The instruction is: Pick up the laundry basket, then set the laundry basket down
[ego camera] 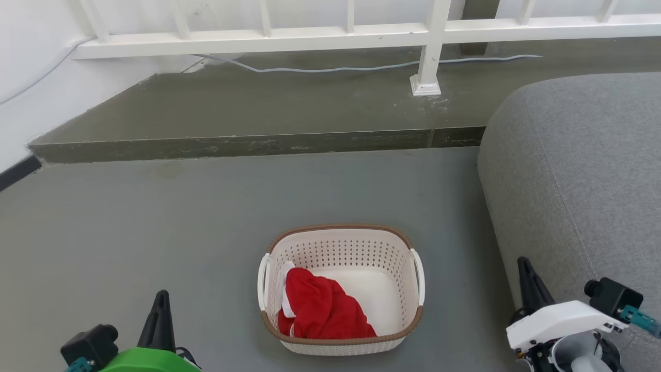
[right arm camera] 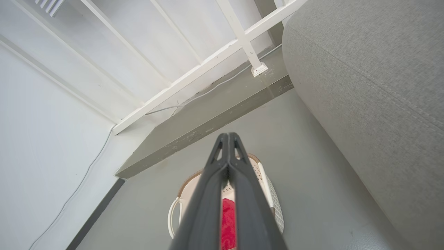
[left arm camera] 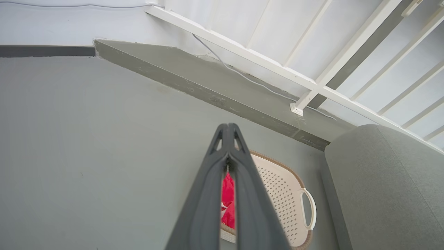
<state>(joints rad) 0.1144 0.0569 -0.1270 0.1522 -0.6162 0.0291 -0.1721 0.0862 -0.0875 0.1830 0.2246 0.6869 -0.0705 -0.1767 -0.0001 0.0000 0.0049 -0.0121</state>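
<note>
The laundry basket (ego camera: 356, 258) stands on the grey floor at lower centre, cream-white with perforated walls, a brown rim and a white handle on each side. A red cloth (ego camera: 323, 307) lies in its left half. My left gripper (ego camera: 161, 298) is shut and empty, well to the basket's left. My right gripper (ego camera: 524, 264) is shut and empty, off the basket's right side near the sofa. In the left wrist view the shut fingers (left arm camera: 228, 129) cover part of the basket (left arm camera: 281, 194). In the right wrist view the shut fingers (right arm camera: 228, 138) sit over the basket (right arm camera: 180, 201).
A grey sofa (ego camera: 583, 175) fills the right side, close to the basket and my right arm. A raised concrete step (ego camera: 258, 139) runs across behind, with a white railing (ego camera: 351, 36) and a cable on it. A white wall stands at the left.
</note>
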